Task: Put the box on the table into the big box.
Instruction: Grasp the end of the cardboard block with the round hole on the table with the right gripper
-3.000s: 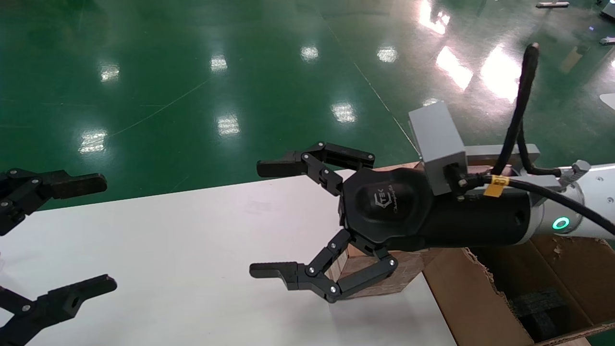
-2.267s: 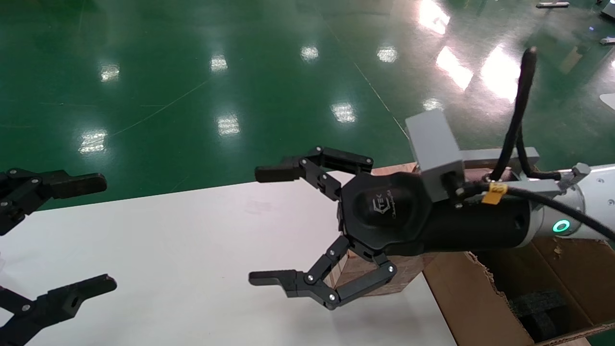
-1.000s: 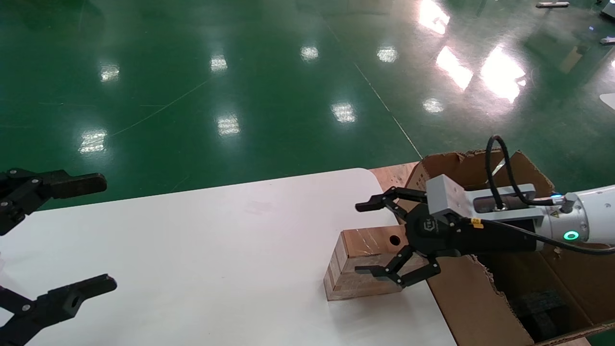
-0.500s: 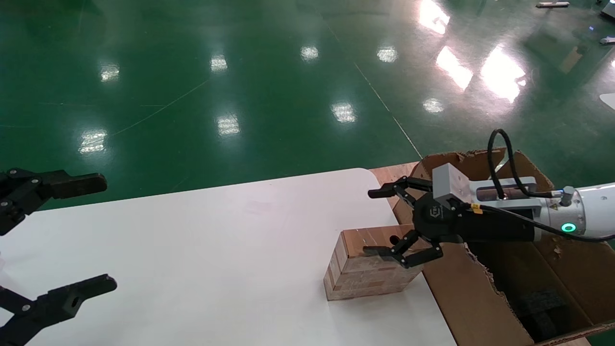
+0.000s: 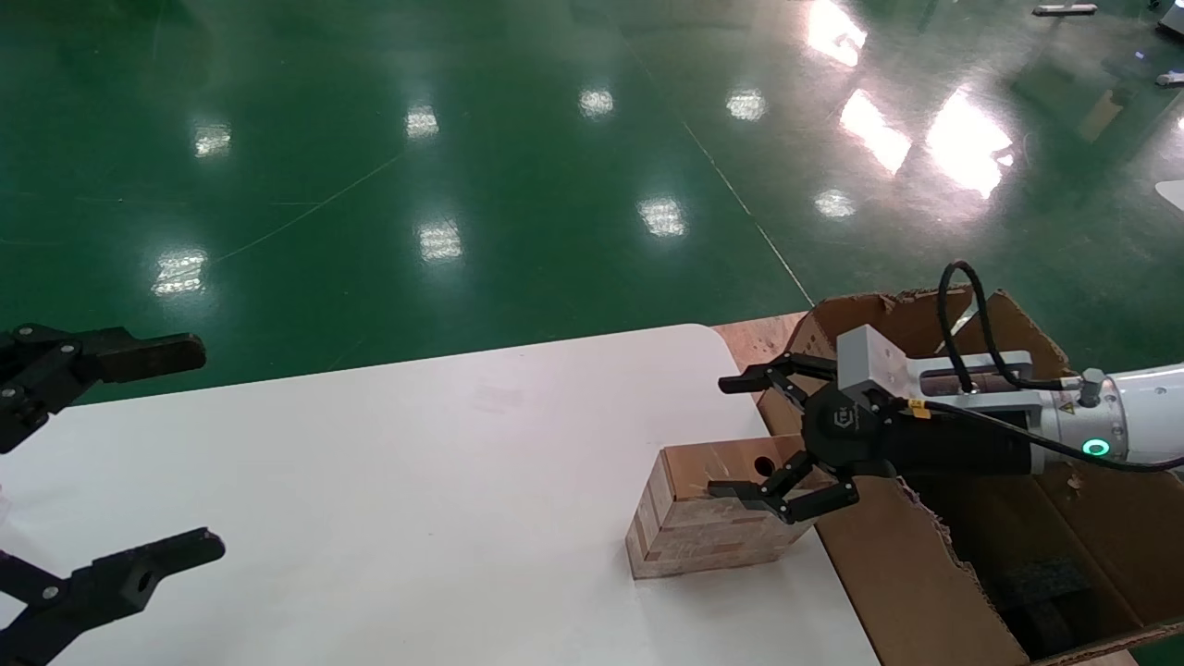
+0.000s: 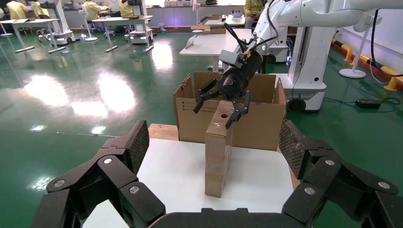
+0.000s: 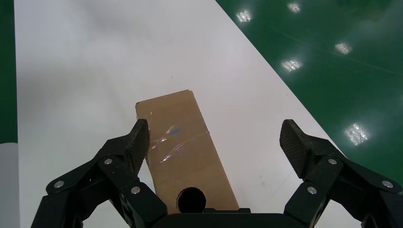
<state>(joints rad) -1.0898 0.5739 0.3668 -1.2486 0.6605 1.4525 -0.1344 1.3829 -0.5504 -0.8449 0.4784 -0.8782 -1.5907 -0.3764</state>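
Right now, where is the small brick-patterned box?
In the head view the small brick-patterned box stands on the white table at its right edge, beside the big cardboard carton, under the open right gripper.

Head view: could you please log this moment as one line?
right pincer: open, over box | box: on table | left pincer: open, parked

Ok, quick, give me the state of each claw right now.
Left claw: open, empty, parked over the left end of the table.
Right claw: open, holding nothing, at the box end with the hole.
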